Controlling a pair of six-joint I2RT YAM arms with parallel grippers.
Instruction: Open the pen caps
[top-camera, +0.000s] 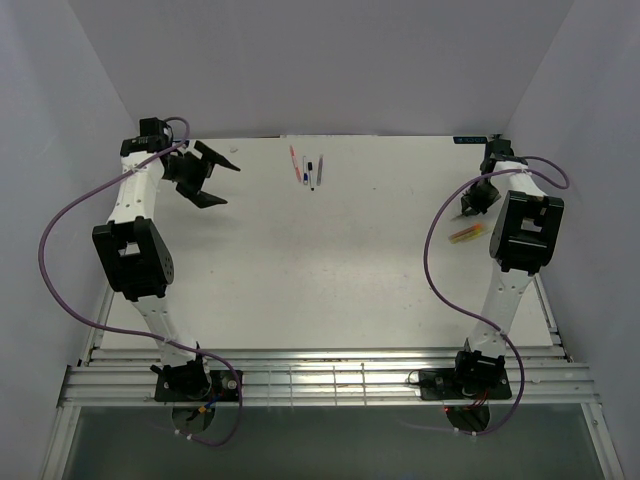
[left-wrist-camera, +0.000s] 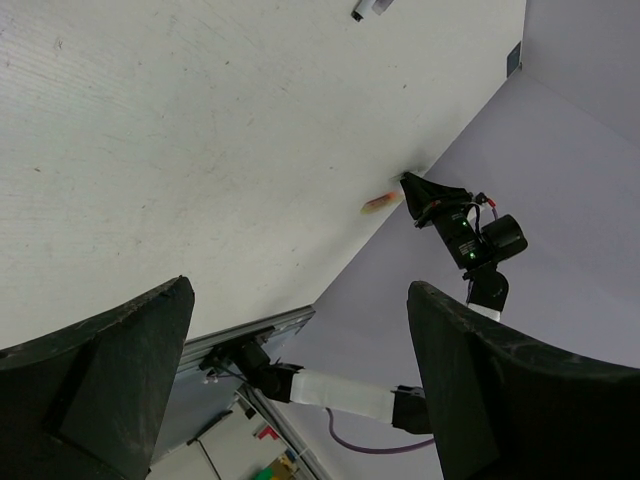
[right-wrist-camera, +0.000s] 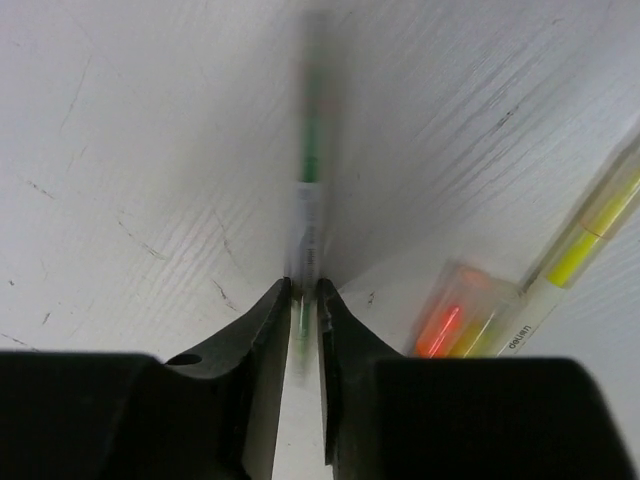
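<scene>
Pen caps (right-wrist-camera: 465, 312): an orange one, blurred, lies at 4 o'clock of the right jaws, beside a yellow pen (right-wrist-camera: 590, 230).
Right gripper (right-wrist-camera: 303, 290): jaws nipped almost shut on a thin green pen (right-wrist-camera: 310, 160), at 3 o'clock on the tabletop (top-camera: 330, 270).
Left gripper (top-camera: 218, 180): jaws wide apart, holding nothing, at 10 o'clock.
Four pens (top-camera: 308, 168): side by side at 12 o'clock, by the far edge.

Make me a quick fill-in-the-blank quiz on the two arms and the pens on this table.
The pen pinched in the right tool is coloured ___. The left tool holds nothing and stands wide ___. Next to the yellow pen lies an ___ one.
Missing words: green, open, orange.
</scene>
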